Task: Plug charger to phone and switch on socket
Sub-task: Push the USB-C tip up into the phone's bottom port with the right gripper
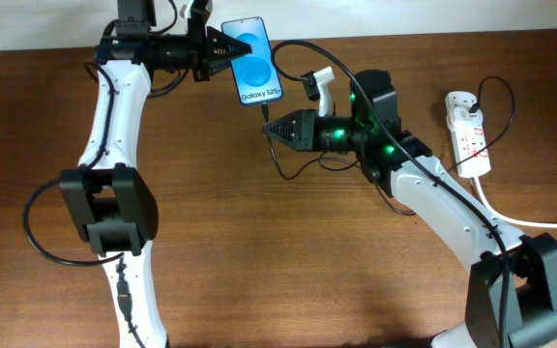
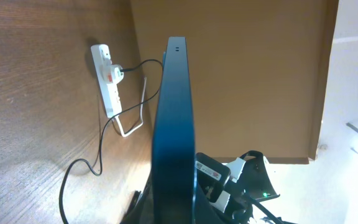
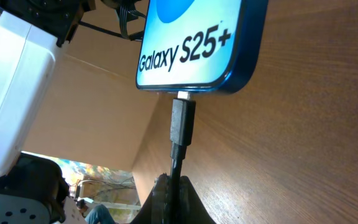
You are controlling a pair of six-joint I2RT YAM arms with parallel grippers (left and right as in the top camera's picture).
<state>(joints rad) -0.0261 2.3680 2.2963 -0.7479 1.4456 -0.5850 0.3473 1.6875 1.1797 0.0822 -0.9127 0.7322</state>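
The phone (image 1: 253,60) has a blue screen reading "Galaxy S25+" and is held off the table by my left gripper (image 1: 228,46), which is shut on its top end. In the left wrist view the phone (image 2: 174,118) shows edge-on. My right gripper (image 1: 272,125) is shut on the black charger cable (image 3: 178,163) just behind its plug. The plug tip (image 3: 183,118) touches the phone (image 3: 194,43) at its bottom-edge port, with a sliver of metal showing. The white socket strip (image 1: 467,132) lies at the far right, with the charger's adapter plugged in.
The thick white cord (image 1: 511,217) runs from the socket toward the right edge. The black cable (image 1: 303,164) loops on the wooden table under the right arm. The socket also shows in the left wrist view (image 2: 107,78). A wall stands behind the table.
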